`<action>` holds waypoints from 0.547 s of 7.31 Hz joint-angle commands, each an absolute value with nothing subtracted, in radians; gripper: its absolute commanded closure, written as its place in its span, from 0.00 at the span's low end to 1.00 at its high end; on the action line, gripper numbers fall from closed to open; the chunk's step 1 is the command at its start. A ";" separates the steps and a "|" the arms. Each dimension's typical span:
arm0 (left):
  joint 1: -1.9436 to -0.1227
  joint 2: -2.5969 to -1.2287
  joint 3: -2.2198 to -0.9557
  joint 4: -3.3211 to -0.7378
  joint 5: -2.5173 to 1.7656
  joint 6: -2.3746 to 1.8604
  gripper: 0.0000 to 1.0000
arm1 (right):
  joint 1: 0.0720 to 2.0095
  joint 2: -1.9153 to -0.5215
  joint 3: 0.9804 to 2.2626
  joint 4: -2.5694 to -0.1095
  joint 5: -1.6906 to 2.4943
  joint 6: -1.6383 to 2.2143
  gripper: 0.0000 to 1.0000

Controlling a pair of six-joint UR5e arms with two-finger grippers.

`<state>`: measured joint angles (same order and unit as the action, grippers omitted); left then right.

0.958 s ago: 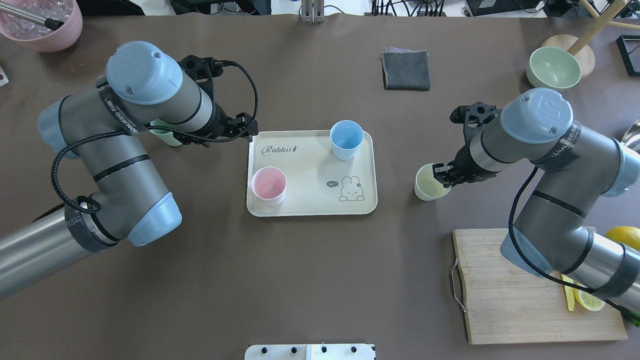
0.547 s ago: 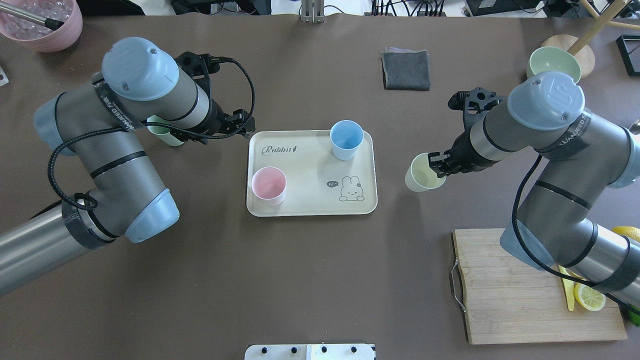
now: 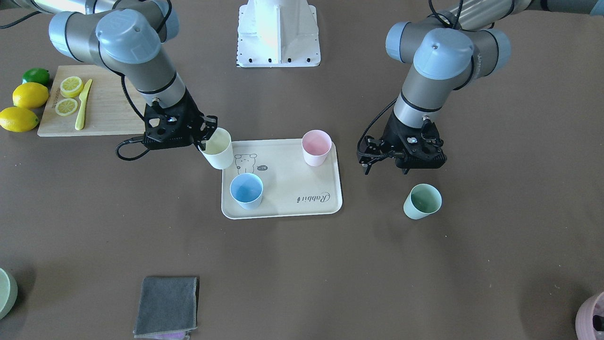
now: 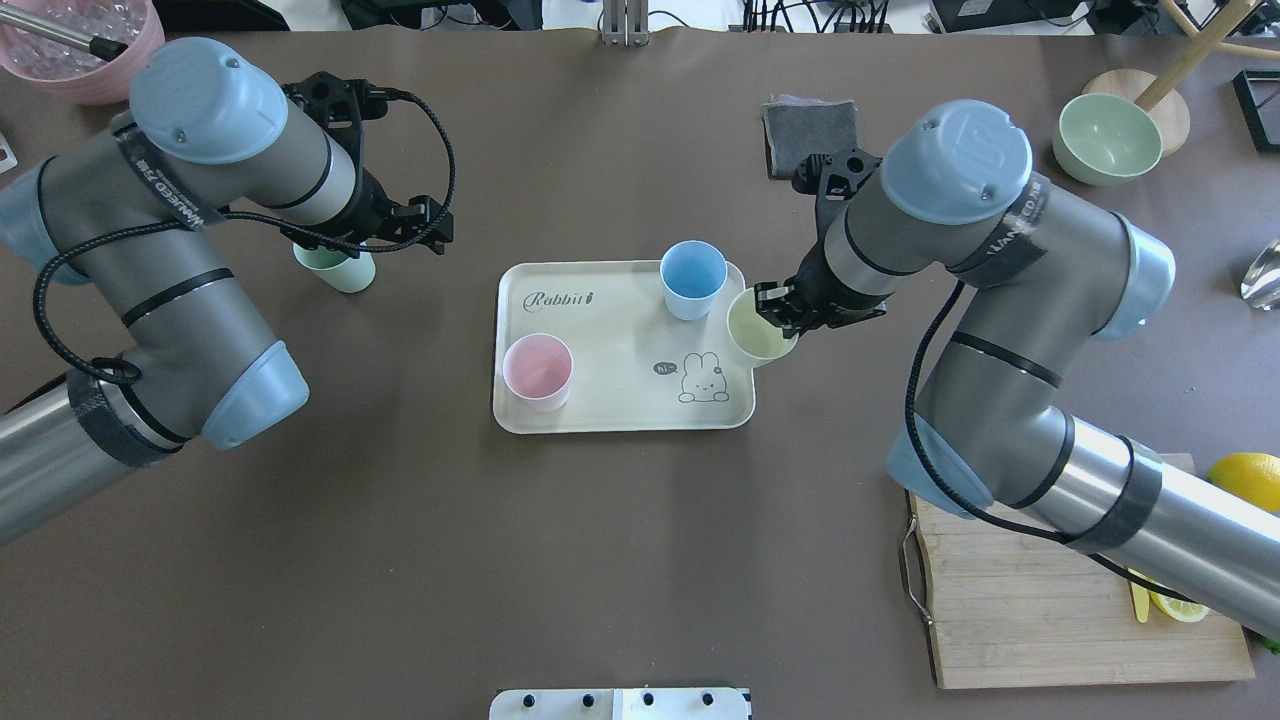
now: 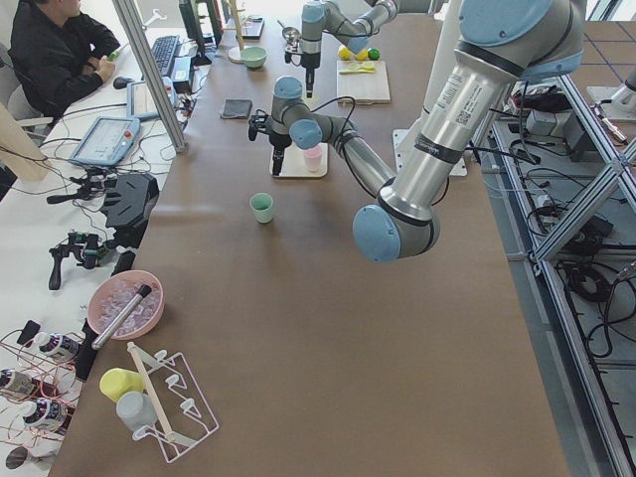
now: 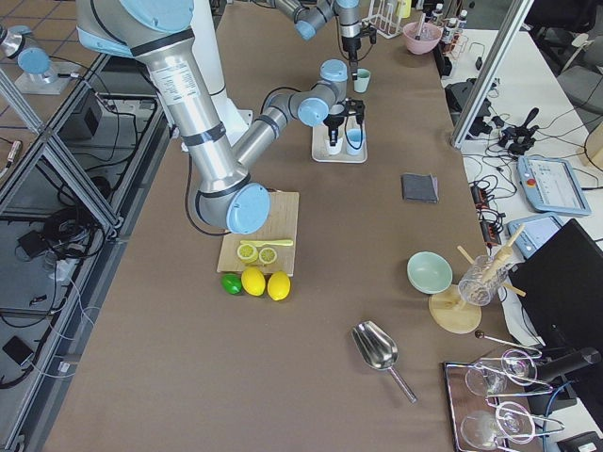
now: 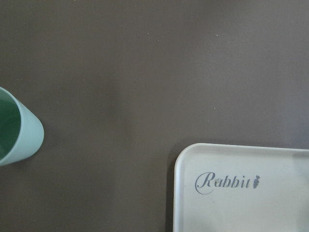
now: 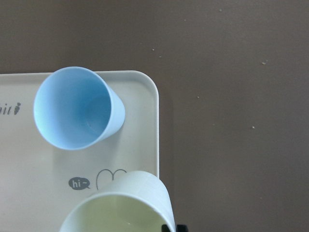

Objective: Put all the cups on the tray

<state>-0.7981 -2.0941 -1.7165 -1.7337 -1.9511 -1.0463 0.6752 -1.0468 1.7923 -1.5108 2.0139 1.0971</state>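
Note:
The cream tray (image 4: 620, 320) (image 3: 283, 189) holds a blue cup (image 4: 693, 278) (image 3: 246, 190) (image 8: 77, 108) and a pink cup (image 4: 538, 371) (image 3: 316, 147). My right gripper (image 4: 785, 310) (image 3: 205, 134) is shut on the rim of the pale yellow cup (image 4: 760, 325) (image 3: 218, 148) (image 8: 120, 203), which hangs tilted over the tray's edge by the rabbit drawing. The mint green cup (image 3: 423, 201) (image 4: 335, 268) (image 7: 14, 130) stands upright on the table, off the tray. My left gripper (image 3: 403, 165) (image 4: 405, 235) hovers open and empty beside it, between cup and tray.
A wooden cutting board (image 3: 108, 113) (image 4: 1050, 600) with lemon slices and a knife lies on my right, whole lemons (image 3: 28, 94) beside it. A grey cloth (image 3: 166, 306), a pale green bowl (image 4: 1107, 137) and a mauve pot (image 4: 80, 60) sit along the far side.
My right gripper has lifted the yellow cup off the table and carried it left to the tray's edge. My left arm has drawn back from the tray toward the green cup.

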 commanded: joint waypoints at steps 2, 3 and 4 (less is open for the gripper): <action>-0.902 -2.068 -1.712 -1.729 -2.035 -0.910 0.03 | 0.631 -0.982 1.686 -1.503 1.982 1.111 1.00; -0.937 -2.057 -1.706 -1.727 -2.043 -0.881 0.03 | 0.621 -0.965 1.660 -1.503 1.976 1.111 1.00; -0.974 -2.054 -1.691 -1.729 -2.071 -0.826 0.03 | 0.620 -0.963 1.661 -1.503 1.977 1.117 1.00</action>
<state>-0.9296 -2.0603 -1.7041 -1.7289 -2.0420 -0.8813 0.6254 -0.9712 1.6736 -1.5040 1.9789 1.1124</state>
